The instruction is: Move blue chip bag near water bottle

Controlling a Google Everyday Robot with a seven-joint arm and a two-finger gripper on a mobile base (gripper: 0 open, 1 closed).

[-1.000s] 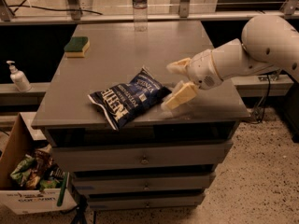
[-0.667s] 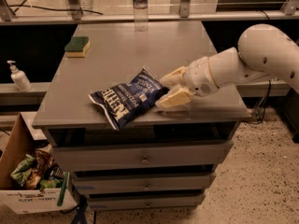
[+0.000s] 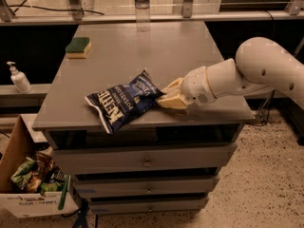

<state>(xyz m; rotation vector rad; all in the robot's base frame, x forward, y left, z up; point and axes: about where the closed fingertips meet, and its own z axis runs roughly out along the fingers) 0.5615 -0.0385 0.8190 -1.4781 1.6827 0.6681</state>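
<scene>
The blue chip bag (image 3: 124,100) lies flat near the front edge of the grey cabinet top (image 3: 142,56), its white lettering up. The gripper (image 3: 169,95) comes in from the right on a white arm, low over the top, with its pale fingers nearly closed on the bag's right end. The fingers are closing and the bag is not lifted. The water bottle (image 3: 141,4) stands upright at the far edge of the top, well behind the bag.
A green and yellow sponge (image 3: 78,47) lies at the back left of the top. A white pump dispenser (image 3: 19,78) stands on a lower ledge to the left. A cardboard box (image 3: 28,184) of snack bags sits on the floor at the left. Drawers face front below.
The gripper has moved left and down across the top, from beside the bag's right end to around it. The bag has shifted slightly left.
</scene>
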